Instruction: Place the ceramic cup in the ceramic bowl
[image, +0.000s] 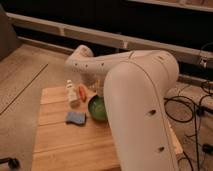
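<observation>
**Arm folded low over the worktop, end effector at the bowl's far rim**

At the far left, a dark caster (9, 162) sat on the floor beside the wooden worktop (65, 145). Near the worktop's back left corner a slim white bottle (71, 93) stood upright. In front of it, closer to the camera, a blue sponge (76, 118) lay flat on the planks. Just to the right of the bottle was a small orange object (82, 93), too blurred to identify.

The ceramic bowl (97, 109) came next, resting on the worktop just right of the sponge. Only the left part of its green inside showed, because the arm covered the rest.

The end effector (95, 88) hung just above the bowl's far rim, close to the orange object, under the arm's pale forearm. Its fingers were together. It was largely in shadow, so whether anything was held between them could not be told.

The ceramic cup could not be picked out with certainty, since the area around the end effector and behind the bowl was dim and partly hidden.

The white arm (137, 100) filled the right half of the view. Its thick near link rose from the bottom edge, a slimmer link ran left to a rounded joint (82, 54) above the bottle, and from there it bent down towards the bowl.

At the far right, dark cables (192, 107) lay looped on the floor.
</observation>
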